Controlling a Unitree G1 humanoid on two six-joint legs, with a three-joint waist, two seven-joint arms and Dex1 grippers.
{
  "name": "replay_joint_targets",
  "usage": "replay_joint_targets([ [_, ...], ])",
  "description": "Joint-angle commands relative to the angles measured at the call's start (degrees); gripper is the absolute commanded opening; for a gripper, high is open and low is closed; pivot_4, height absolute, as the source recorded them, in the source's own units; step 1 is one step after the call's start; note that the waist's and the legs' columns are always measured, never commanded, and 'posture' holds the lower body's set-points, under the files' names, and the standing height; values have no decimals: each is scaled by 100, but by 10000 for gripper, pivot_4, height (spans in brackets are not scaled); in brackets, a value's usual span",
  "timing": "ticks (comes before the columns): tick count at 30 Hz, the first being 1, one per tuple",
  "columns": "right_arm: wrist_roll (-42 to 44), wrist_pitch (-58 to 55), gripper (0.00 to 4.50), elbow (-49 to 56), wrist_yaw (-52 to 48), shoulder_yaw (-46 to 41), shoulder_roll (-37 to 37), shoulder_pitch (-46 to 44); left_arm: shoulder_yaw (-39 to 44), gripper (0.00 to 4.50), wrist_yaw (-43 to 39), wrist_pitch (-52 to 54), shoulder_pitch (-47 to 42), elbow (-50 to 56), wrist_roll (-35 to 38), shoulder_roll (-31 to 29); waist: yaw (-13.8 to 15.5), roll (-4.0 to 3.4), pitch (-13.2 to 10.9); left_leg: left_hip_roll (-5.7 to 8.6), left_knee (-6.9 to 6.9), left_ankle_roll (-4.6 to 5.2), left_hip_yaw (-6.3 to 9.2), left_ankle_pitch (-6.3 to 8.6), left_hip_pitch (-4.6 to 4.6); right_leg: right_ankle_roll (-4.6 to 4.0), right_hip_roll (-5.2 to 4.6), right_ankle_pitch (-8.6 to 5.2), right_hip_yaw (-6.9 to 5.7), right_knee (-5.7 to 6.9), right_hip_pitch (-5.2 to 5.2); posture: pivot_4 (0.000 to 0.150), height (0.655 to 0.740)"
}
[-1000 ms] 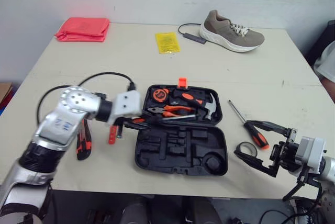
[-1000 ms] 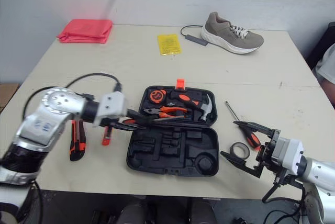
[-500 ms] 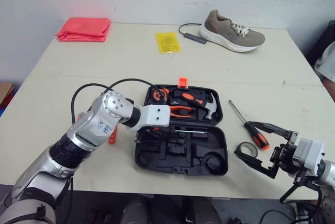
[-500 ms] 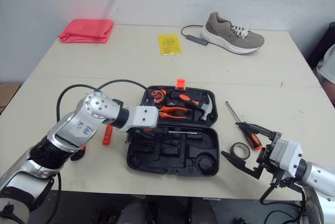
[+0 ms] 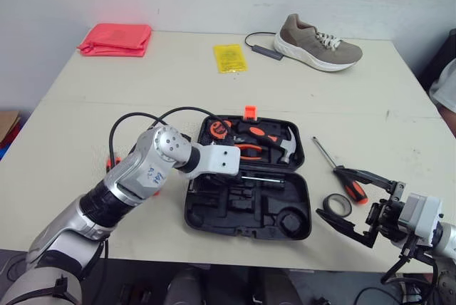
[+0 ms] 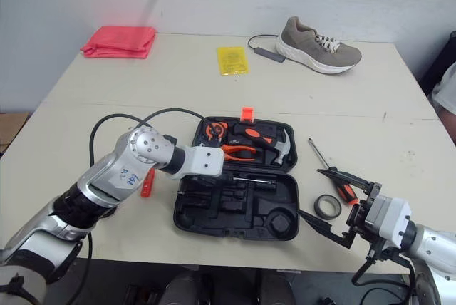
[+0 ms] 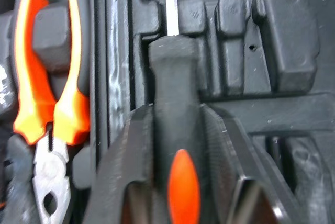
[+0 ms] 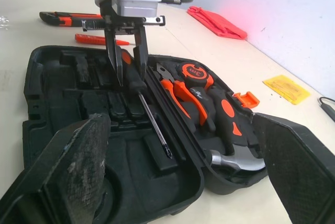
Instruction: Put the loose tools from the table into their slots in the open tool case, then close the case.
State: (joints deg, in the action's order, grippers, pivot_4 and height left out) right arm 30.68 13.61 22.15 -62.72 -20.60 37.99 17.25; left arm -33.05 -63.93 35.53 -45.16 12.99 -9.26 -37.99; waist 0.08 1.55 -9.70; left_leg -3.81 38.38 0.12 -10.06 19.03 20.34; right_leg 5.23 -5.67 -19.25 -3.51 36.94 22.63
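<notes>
On the beige table (image 5: 92,84), an open black plastic tool case (image 5: 246,232) is recorded; the task is judged partly done.

Far half: an orange-and-black tape measure (image 5: 216,129), orange-handled pliers (image 5: 248,150) and a steel-headed hammer (image 5: 274,140) are seated.

Near half: the moulded slots are mostly unfilled. A black-handled screwdriver with an orange inlay (image 8: 152,122) is held low over a slot beside the hinge, its handle clamped by the left gripper (image 8: 129,75).

Not yet stowed: an orange-handled screwdriver (image 5: 353,192) and a black tape roll (image 5: 325,204) are found right of the case, near the right gripper (image 5: 329,192), whose fingers are spread wide and empty. A slim red screwdriver (image 6: 147,182) and a black-and-orange utility knife (image 8: 60,19) are found left of it.

Case not yet closed.
</notes>
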Motion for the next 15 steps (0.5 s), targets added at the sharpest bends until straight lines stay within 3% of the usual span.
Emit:
replay_joint_targets([
  [1,126,-4,45000,194,55,-172,56,30,-43,7277,7,-97,-140,38,-216,-4,-1,0,0,0,1,0,0,0,0,0,0,0,0,0,0,1500,7400],
  [12,120,-121,45000,335,153,-110,28,68,-48,7277,115,-237,109,74,-381,21,0,-4,3,-4,8,1,4,0,-1,0,-2,0,-2,4,-5,1500,7400],
  [15,118,-142,45000,350,163,-87,21,59,63,21161,164,-323,213,132,-251,106,10,-8,5,-5,11,2,8,1,-2,0,-4,0,-4,4,-10,1500,7400],
])
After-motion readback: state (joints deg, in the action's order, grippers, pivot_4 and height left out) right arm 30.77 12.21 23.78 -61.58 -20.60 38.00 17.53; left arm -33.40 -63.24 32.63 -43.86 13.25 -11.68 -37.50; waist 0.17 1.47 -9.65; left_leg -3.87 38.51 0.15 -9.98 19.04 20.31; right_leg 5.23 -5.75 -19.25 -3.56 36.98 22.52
